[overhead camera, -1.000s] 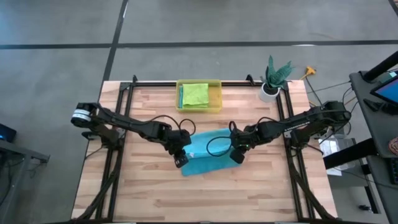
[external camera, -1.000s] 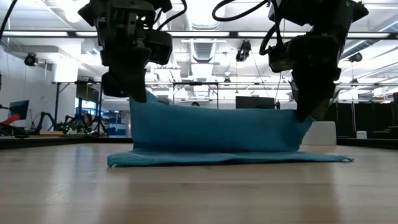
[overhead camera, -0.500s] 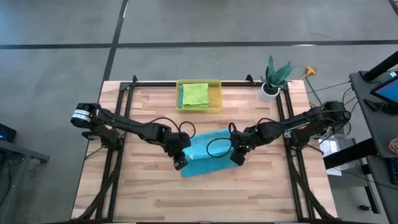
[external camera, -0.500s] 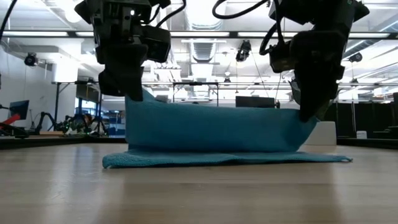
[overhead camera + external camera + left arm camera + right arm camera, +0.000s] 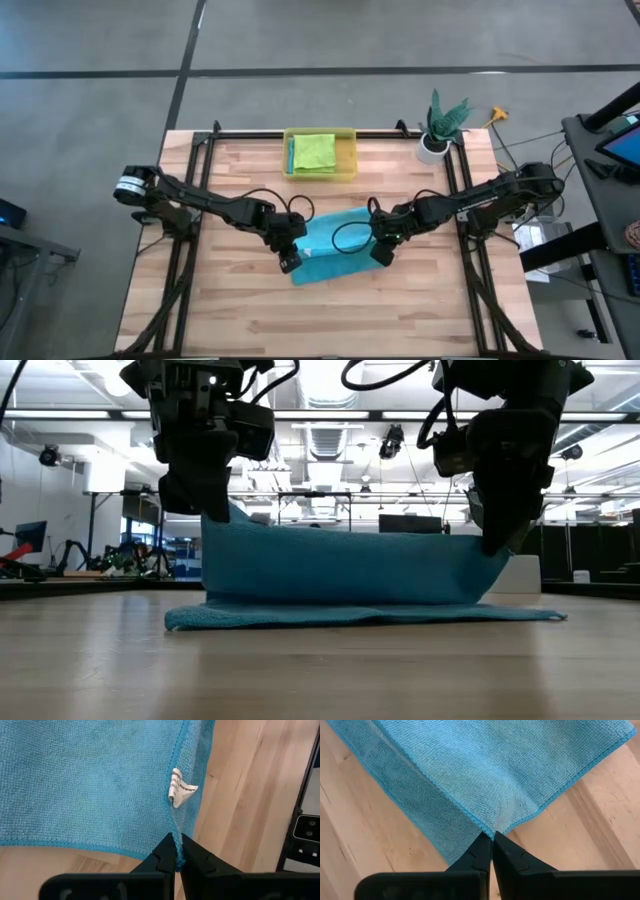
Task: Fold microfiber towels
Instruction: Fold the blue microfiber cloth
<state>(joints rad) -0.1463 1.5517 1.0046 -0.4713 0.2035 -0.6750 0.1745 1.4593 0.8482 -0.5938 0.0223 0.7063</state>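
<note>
Both arms were over the middle of the wooden table (image 5: 240, 310), and a teal microfiber towel (image 5: 335, 245) hung stretched between them. The left gripper (image 5: 289, 262), just left of centre in the high view, was clenched on one corner of the towel; its wrist view showed the hem pinched between the dark fingers (image 5: 162, 862), with a small white care label (image 5: 179, 788) sticking out of the edge just beyond them. The right gripper (image 5: 381, 251), just right of centre, was clamped on the other corner, fingers (image 5: 480, 852) pressed tight around the stitched edge. In the low view the lifted half of the towel stood like a curtain between the two grippers, while the lower half lay flat on the table. At the upper centre of the high view sat a yellow translucent bin (image 5: 347, 160) holding a folded lime green towel (image 5: 315, 152). A small potted plant (image 5: 440, 125) stood at the upper right corner of the table.
</note>
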